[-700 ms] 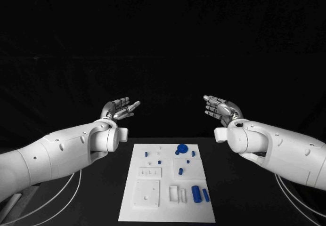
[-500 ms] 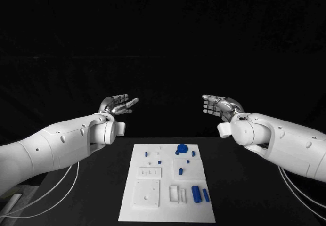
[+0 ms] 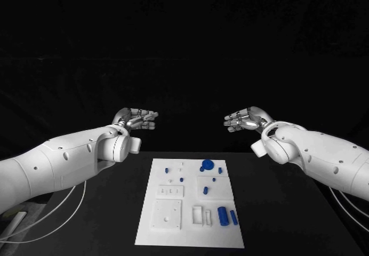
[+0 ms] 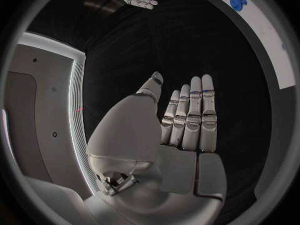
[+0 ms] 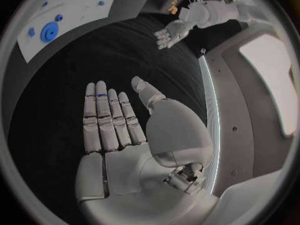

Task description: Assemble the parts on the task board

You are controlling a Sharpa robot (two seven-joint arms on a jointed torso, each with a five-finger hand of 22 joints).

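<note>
The white task board lies flat in the middle of the black table. Small blue parts sit on it: a round disc near its far edge, two cylinders lying flat near the front right, and several little pegs between. My left hand hovers high beyond the board's far left corner, open, fingers extended, holding nothing. My right hand mirrors it beyond the far right corner, also open and empty. In the left wrist view my left hand shows flat fingers; the board lies far off. The right wrist view shows my right hand flat, and the board with the disc.
White raised blocks and sockets stand on the board's front half. Bare black table flanks the board on both sides. White cables hang off my left arm at the table's left edge.
My right hand has turned and drawn slightly lower and inward, the fingers of both hands now pointing toward each other. Neither touches anything. The head camera has shifted a little.
</note>
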